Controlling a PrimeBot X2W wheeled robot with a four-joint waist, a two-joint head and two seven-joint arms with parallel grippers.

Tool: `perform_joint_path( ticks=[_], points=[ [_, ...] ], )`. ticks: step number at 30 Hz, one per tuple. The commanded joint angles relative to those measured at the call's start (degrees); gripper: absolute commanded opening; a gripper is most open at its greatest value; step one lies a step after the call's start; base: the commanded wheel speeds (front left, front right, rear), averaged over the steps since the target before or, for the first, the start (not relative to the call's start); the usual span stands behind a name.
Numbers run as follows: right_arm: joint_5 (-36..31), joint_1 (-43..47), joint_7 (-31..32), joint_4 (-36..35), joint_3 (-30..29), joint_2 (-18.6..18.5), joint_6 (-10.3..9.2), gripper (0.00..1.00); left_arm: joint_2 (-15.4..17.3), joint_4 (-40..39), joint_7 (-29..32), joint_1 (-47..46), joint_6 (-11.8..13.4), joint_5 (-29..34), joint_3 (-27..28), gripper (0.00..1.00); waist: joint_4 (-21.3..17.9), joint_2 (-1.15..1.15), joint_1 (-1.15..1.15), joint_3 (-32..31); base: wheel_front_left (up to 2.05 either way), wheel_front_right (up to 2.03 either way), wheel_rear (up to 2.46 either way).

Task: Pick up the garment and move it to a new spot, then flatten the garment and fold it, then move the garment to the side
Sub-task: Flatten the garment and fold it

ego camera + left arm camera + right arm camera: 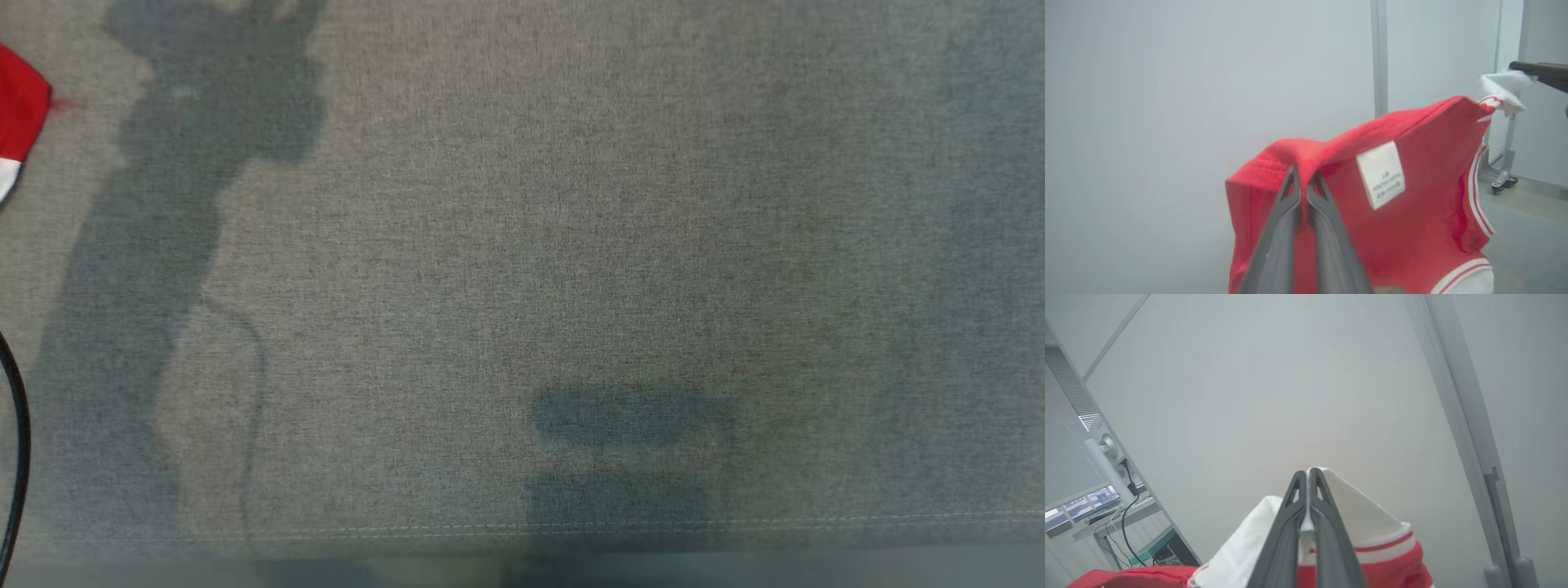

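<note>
The garment [1412, 204] is red with white striped trim and a white care label, and it hangs in the air. In the left wrist view my left gripper [1303, 179] is shut on its red edge. At that view's upper right my right gripper's dark fingers [1541, 71] pinch a white corner of the cloth. In the right wrist view my right gripper [1306, 475] is shut on the garment's [1372, 522] white cuff. A small red and white piece of the garment [18, 114] shows at the head view's left edge, above the grey cloth-covered table [522, 286].
Shadows of the arms and cloth fall on the table's left and lower middle. A black cable [16, 441] curves at the head view's left edge. Pale walls, a wheeled stand [1504, 181] and a desk with cables [1118, 510] lie behind.
</note>
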Motion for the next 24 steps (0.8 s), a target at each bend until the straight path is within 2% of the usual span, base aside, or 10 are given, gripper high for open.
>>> perform_joint_path(
  ticks=[1,5,12,17,20,24],
  points=[
    [-0.47,1.29,-0.43,1.02,1.17,1.32,0.25,0.00,1.89,1.25,-0.57,1.23,-0.22,0.90,0.45,0.00,-0.22,0.00,0.00,2.05,0.00,0.00,0.00],
    [0.21,-1.95,-3.42,9.37,3.23,-1.30,0.25,0.00,0.13,5.25,-3.46,-0.07,-0.37,1.26,-3.17,0.00,-1.34,0.00,0.00,2.23,0.00,0.00,0.00],
    [8.10,2.16,-0.50,15.28,6.33,-4.18,0.25,0.00,2.99,7.04,-5.30,5.19,-0.39,-4.23,-10.82,0.00,-3.74,0.00,0.00,5.93,0.00,0.00,0.00],
    [17.40,11.85,6.09,13.83,9.95,-6.79,0.25,0.00,5.30,5.80,-7.64,12.34,-0.40,-7.58,-16.39,0.00,-4.32,0.00,0.00,5.06,0.00,0.00,0.00],
    [23.17,19.11,11.74,11.06,11.72,-9.11,0.25,0.00,6.22,4.77,-8.44,16.94,-0.40,-8.99,-16.74,0.00,-4.12,0.00,0.00,3.27,0.00,0.00,0.00],
    [30.20,29.05,18.72,6.54,12.83,-11.36,0.25,0.00,7.14,2.29,-8.53,24.74,-0.40,-7.13,-12.70,0.00,-3.59,0.00,0.00,-0.19,0.00,0.00,0.00]
  ],
)
